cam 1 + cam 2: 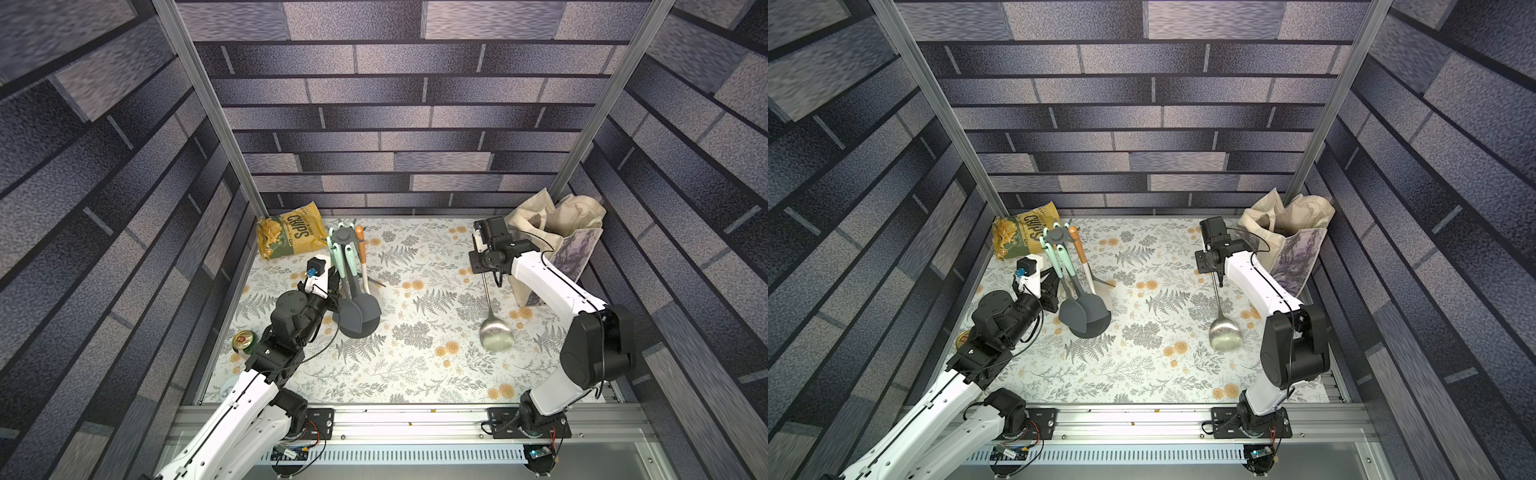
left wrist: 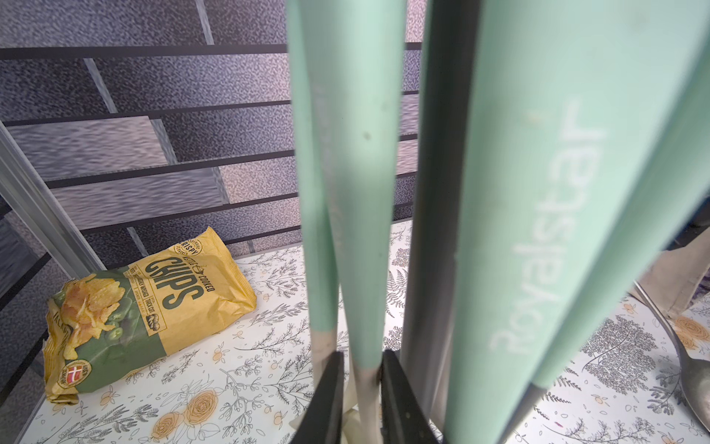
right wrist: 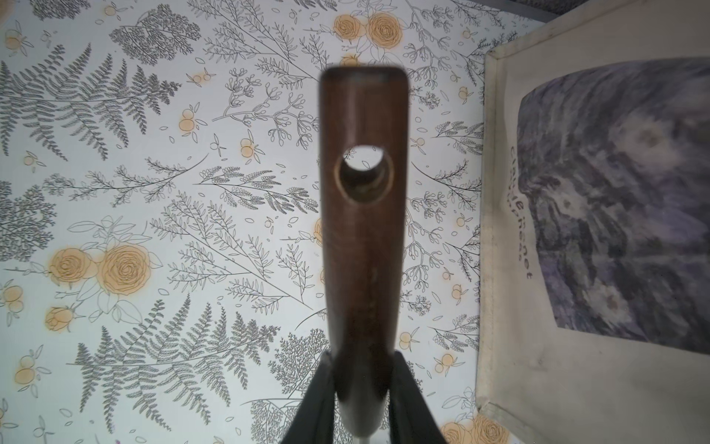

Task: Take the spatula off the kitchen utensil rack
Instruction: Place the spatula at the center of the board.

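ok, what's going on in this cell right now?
The right end effector is shut on the brown wooden handle of a steel spatula. It holds the spatula clear of the dark grey kitchen utensil rack, blade low over the floral table near the cream tote bag. The left end effector is partly open around a mint-green-handled utensil hanging on the rack, next to an orange-handled utensil. I can't tell whether the steel blade touches the table.

Laid out on floral-print table cover [image 1: 415,365], within brick-patterned walls [image 1: 395,124]: yellow-green chips bag [image 1: 291,237] lying flat in far left corner, green can [image 1: 244,341] with gold lid at left edge, and cream canvas tote bag [image 1: 557,237] with printed panel standing open in far right corner.
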